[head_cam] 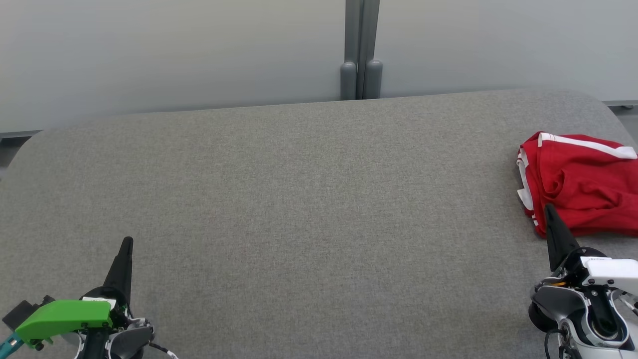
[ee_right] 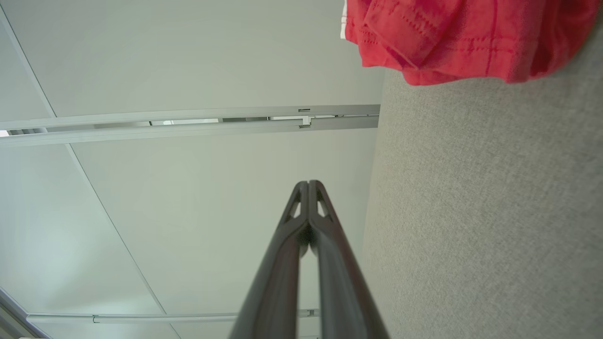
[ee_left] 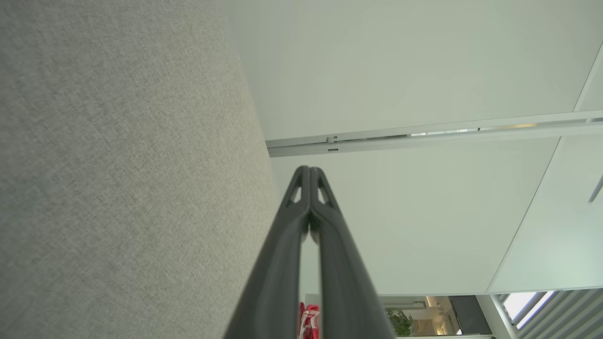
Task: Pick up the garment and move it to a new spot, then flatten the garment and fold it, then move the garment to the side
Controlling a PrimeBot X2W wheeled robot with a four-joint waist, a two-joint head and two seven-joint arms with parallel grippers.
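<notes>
Garment: red w/ white stripe trim, folded into a compact bundle at far right of the grey fabric surface, near its right edge. Part of it runs out of head view on the right. Folded, and set at the side.

Right claw: lower right of head view. Fingers pressed tip to tip, no gap, nothing between them. Tip overlaps garment's near edge in head view, but contact cannot be confirmed. In right wrist view the red cloth sits at top right, apart from the fingertips, w/ grey surface alongside.

Left claw: lower left of head view, well apart from garment. Fingers likewise pressed together, holding nothing, over bare surface. Green cover on its wrist.

Background: pale wall panels and a grey post behind surface's far edge.
</notes>
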